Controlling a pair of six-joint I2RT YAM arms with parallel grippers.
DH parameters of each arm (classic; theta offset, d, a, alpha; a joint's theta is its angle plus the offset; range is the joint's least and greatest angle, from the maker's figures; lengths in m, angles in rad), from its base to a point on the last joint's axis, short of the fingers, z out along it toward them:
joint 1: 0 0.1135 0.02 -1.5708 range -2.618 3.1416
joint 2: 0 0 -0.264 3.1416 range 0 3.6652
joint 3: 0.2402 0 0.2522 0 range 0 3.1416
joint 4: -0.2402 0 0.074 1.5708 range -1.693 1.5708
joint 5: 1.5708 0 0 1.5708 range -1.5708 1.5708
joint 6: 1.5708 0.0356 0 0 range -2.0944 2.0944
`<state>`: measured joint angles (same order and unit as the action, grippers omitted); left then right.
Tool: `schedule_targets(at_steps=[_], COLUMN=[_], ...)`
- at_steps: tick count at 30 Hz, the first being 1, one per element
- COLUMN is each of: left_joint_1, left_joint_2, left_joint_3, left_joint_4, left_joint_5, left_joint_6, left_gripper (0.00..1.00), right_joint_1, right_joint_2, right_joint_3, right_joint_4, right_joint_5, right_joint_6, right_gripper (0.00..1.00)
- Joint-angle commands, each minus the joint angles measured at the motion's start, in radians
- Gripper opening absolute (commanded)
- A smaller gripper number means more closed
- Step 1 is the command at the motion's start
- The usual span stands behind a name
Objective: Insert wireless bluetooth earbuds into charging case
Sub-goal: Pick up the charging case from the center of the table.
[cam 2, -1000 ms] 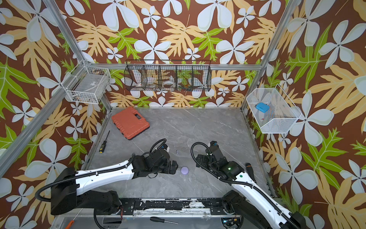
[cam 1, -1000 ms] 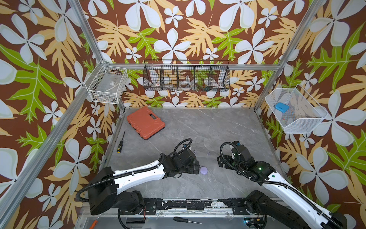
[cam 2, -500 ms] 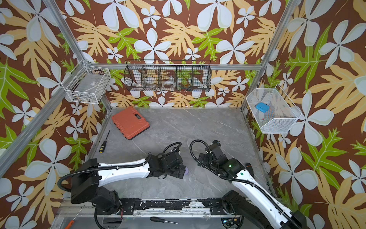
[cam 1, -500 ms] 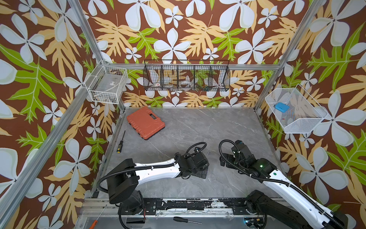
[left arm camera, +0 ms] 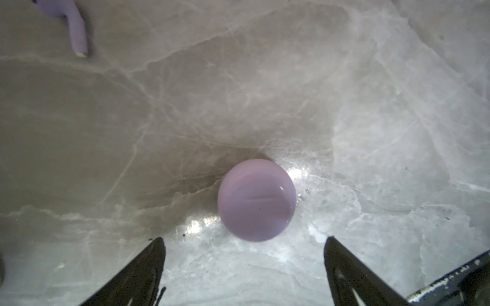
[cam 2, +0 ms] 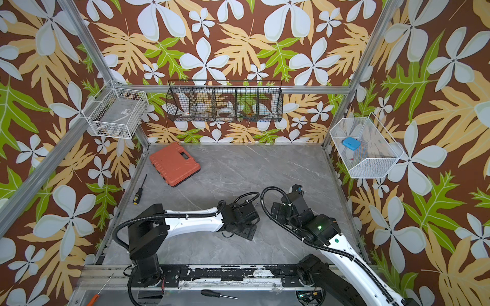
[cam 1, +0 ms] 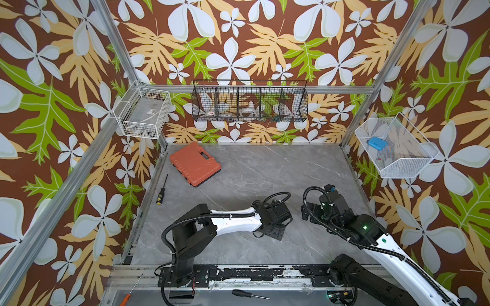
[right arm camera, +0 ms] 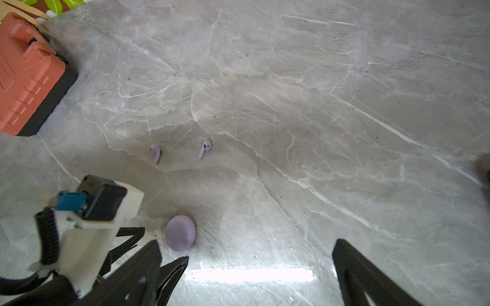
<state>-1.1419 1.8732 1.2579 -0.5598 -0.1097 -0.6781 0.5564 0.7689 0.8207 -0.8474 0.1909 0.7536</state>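
Left gripper hovers low, jaws spread wide, holding nothing. The closed lavender case sits on the table just ahead of its tips, untouched. Right gripper gapes wide, empty. Beyond the case, outside it, lie one earbud and a second earbud.

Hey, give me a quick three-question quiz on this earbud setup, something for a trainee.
1. True or false: the lavender charging case is open.
2. How many earbuds lie outside the case in the right wrist view?
3. The left gripper is: A) shut on the case; B) open, fingers not touching the case; C) holding an earbud.
Key: 1 false; 2 two; 3 B.
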Motion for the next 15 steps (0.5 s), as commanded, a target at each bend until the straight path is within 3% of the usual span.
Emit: schedule_targets(at_steps=[1, 15], left_joint_1=[-0.002, -0.002], left_joint_2=[0.032, 0.119], left_joint_3=[0.026, 0.105], left_joint_4=[-0.04, -0.074], left_joint_5=[0.014, -0.004], left_joint_6=[0.017, 0.031], left_gripper=[0.9, 0.79], right_joint_1=[0.001, -0.001], right_joint_2=[-0.012, -0.06], right_joint_3=[0.011, 0.017], right_joint_4=[-0.032, -0.053], right_joint_5=[0.031, 0.037], right_joint_6=[-0.018, -0.036], right_gripper=[1.0, 1.0])
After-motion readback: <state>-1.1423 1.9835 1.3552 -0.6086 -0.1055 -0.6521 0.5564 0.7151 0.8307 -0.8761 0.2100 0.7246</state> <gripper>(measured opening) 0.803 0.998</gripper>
